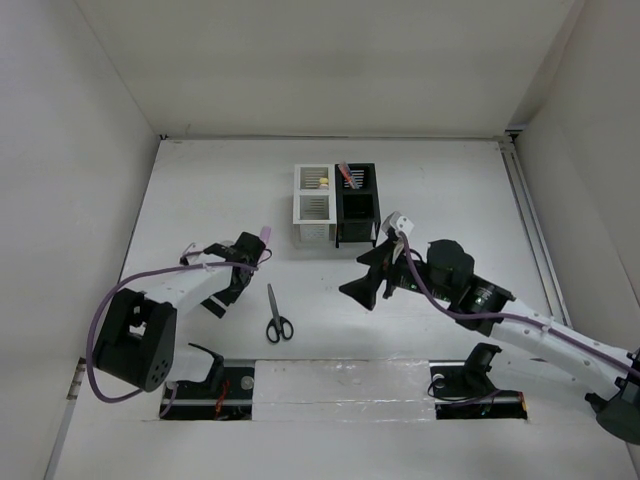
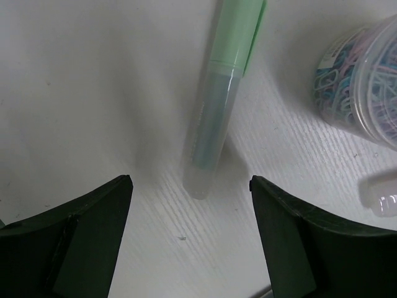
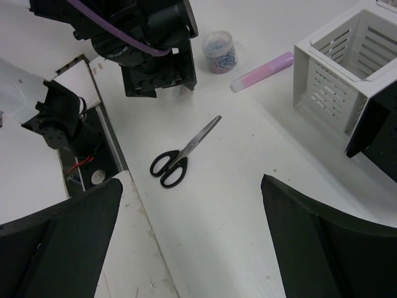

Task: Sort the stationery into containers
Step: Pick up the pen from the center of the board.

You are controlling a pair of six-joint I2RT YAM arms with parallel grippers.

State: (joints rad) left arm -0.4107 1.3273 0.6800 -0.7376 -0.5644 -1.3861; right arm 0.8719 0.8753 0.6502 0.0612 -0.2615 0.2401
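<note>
A green highlighter [image 2: 217, 105] with a clear cap lies on the table just ahead of my open, empty left gripper [image 2: 189, 248], between its jaws' line. The gripper [image 1: 248, 258] hides it from above. A pink highlighter [image 3: 260, 71] lies beside it and shows in the top view [image 1: 265, 234]. Black-handled scissors [image 1: 277, 316] lie near the front and show in the right wrist view [image 3: 183, 152]. The white organizer [image 1: 312, 207] and black organizer [image 1: 357, 205] stand side by side at the centre. My right gripper [image 1: 362, 275] is open and empty above the table [image 3: 189, 236].
A clear jar of coloured paper clips [image 2: 366, 81] stands right of the green highlighter and shows in the right wrist view [image 3: 219, 52]. A yellow item [image 1: 323, 182] sits in the white organizer's far compartment, a red pen [image 1: 347, 175] in the black one's.
</note>
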